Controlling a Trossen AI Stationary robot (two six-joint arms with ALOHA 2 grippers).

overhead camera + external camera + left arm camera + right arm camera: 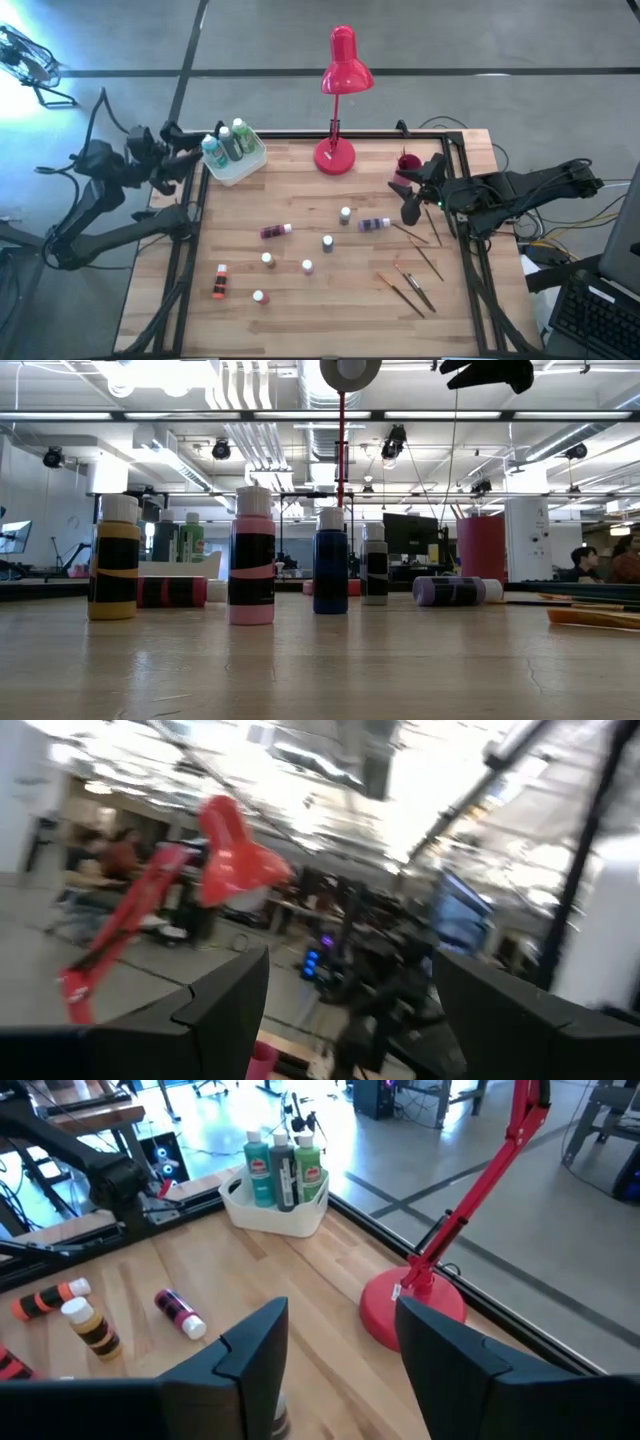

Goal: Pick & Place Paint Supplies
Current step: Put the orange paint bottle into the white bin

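Note:
Several small paint bottles stand or lie on the wooden table point(330, 320). Among them are a purple one point(375, 224) lying on its side, another purple one point(275, 231) and an orange one point(219, 283). Thin paintbrushes point(415, 290) lie flat at the right. A white bin point(232, 160) at the far left holds teal and green bottles point(285, 1165). My left gripper point(190, 152) point(350, 970) hovers open beside the bin, above the table's far left corner. My right gripper point(405, 197) point(340, 1315) hangs open above the table's right side, near a red cup point(408, 162), with nothing between its fingers.
A red desk lamp point(335, 155) stands at the far middle, its shade point(345, 70) reaching beyond the table. A black frame rail point(465, 200) runs along the table's edges. Bare wood lies along the near edge and between the bin and the lamp.

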